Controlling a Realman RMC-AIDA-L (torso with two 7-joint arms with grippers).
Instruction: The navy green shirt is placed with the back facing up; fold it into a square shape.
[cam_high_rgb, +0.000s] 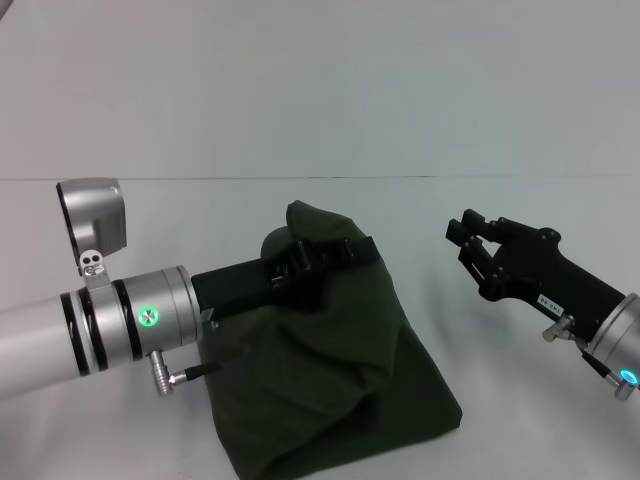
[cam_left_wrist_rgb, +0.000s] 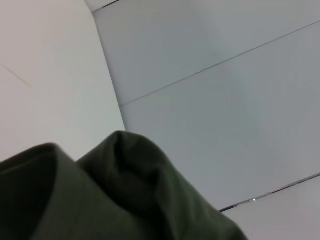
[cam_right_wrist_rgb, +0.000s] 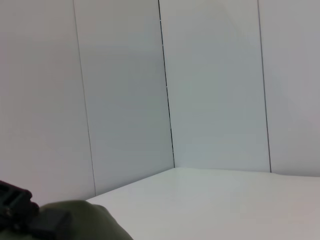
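Left gripper (cam_high_rgb: 330, 262): fingers pinched on a raised fold of the navy green shirt (cam_high_rgb: 330, 380), lifting its peak toward 12 o'clock. The shirt hangs from that grip, its bulk heaped on the white table (cam_high_rgb: 520, 440) at 6 o'clock of the gripper. Right gripper (cam_high_rgb: 468, 236): at 3 o'clock of the shirt, well apart, holding nothing, fingers close together.

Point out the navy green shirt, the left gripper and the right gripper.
navy green shirt (cam_high_rgb: 330, 390): head view, draped lower fabric.
left gripper (cam_high_rgb: 325, 262): head view, fingertips pinching the raised shirt fold.
right gripper (cam_high_rgb: 470, 232): head view, fingertips, clear of the shirt.
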